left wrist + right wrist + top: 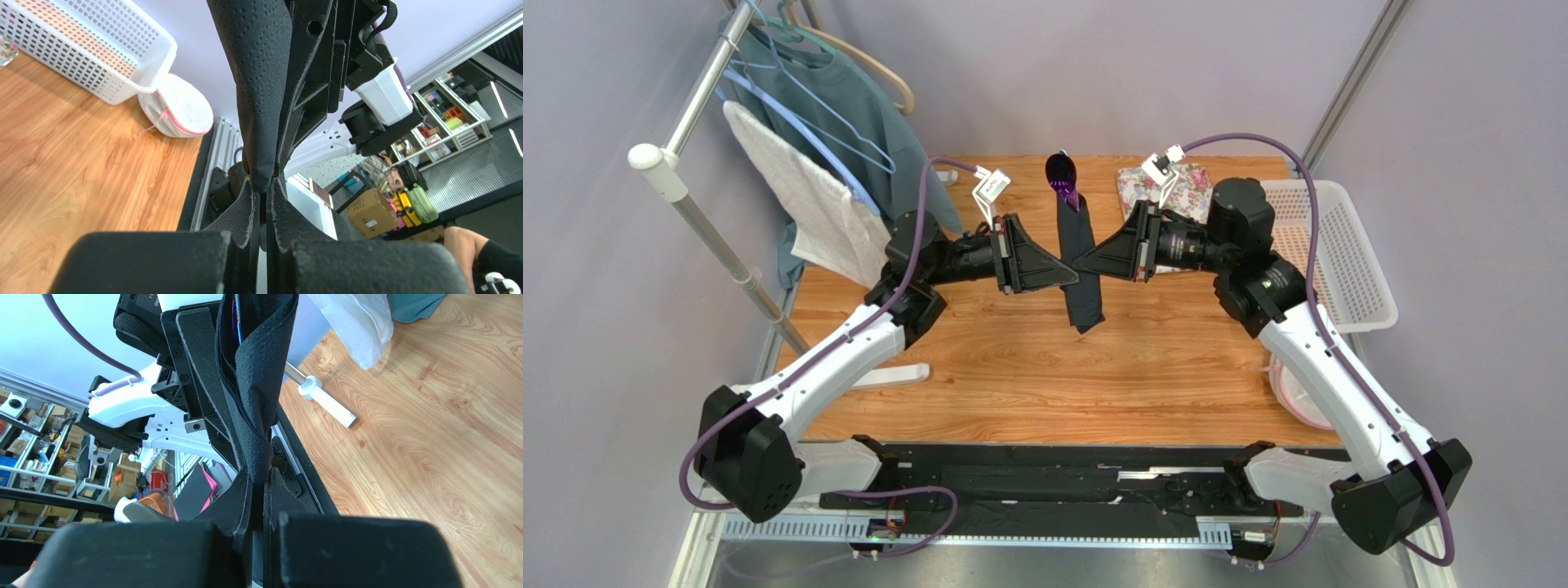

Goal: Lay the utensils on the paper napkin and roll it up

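The black paper napkin (1081, 263) is rolled into a long narrow bundle and held above the table, its length running from far to near. A purple spoon's bowl (1060, 172) sticks out of the far end. My left gripper (1070, 272) is shut on the roll from the left and my right gripper (1086, 260) is shut on it from the right. In the left wrist view the napkin (261, 92) rises from the pinched fingertips (250, 202). In the right wrist view the napkin (258, 392) does the same from the fingertips (245, 490).
A floral mat (1173, 186) lies at the far right of the wooden table (1063, 380). A white basket (1345, 251) stands at the right edge, a white-and-pink bowl (1290, 392) below it. A clothes rack (756, 147) with hanging cloths stands at the left.
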Controlling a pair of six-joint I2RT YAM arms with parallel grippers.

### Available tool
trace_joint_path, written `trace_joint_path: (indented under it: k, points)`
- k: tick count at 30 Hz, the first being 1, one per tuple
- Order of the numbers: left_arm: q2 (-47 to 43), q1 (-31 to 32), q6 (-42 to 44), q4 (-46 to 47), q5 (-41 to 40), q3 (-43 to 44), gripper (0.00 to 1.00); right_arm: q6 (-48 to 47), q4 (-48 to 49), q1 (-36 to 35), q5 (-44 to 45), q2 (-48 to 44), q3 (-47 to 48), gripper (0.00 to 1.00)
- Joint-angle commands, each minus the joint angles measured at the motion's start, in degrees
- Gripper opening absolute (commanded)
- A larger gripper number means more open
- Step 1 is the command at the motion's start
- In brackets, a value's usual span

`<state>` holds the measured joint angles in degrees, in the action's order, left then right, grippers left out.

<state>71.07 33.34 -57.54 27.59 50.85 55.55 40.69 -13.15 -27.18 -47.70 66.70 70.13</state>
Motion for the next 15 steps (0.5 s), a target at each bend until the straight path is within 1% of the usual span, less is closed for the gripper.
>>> trace_joint_path:
  k: [1, 2, 3, 4, 6, 11, 13, 15]
  points:
    - [-0.05, 0.14, 0.23, 4.31, 0.39, 1.4, 0.0, -0.78, 0.32, 0.11, 0.15, 0.19, 0.45, 0.0]
    - [-0.05, 0.14, 0.23, 4.14, 0.13, 1.4, 0.0, -1.65, -1.43, 0.2, 0.41, 0.28, 1.06, 0.05]
    - [-0.05, 0.14, 0.23, 3.87, 0.04, 1.4, 0.0, -2.45, -2.66, 0.2, 0.42, 0.36, 1.5, 0.32]
    - [-0.05, 0.06, 0.41, 3.78, -0.05, 1.49, 0.0, -3.41, -4.15, 0.2, 0.68, 0.45, 2.02, 0.41]
    - [-0.05, -0.12, 0.5, 3.43, -0.49, 1.49, 0.0, -6.31, -7.32, 0.46, 0.77, 0.1, 2.64, 0.5]
    - [0.03, -1.61, 0.76, 2.55, -0.58, 1.75, 0.0, -12.38, -14.44, 1.34, -0.81, -2.35, 2.12, 0.48]
    - [-0.05, -1.61, 0.76, 2.99, -0.4, 1.93, 0.0, -13.35, -14.71, 1.43, -1.34, -3.32, 0.46, 0.47]
    - [0.03, -1.61, 0.67, 3.08, -0.14, 2.37, 0.0, -12.83, -13.14, 1.6, -2.3, -4.29, -0.69, 0.42]
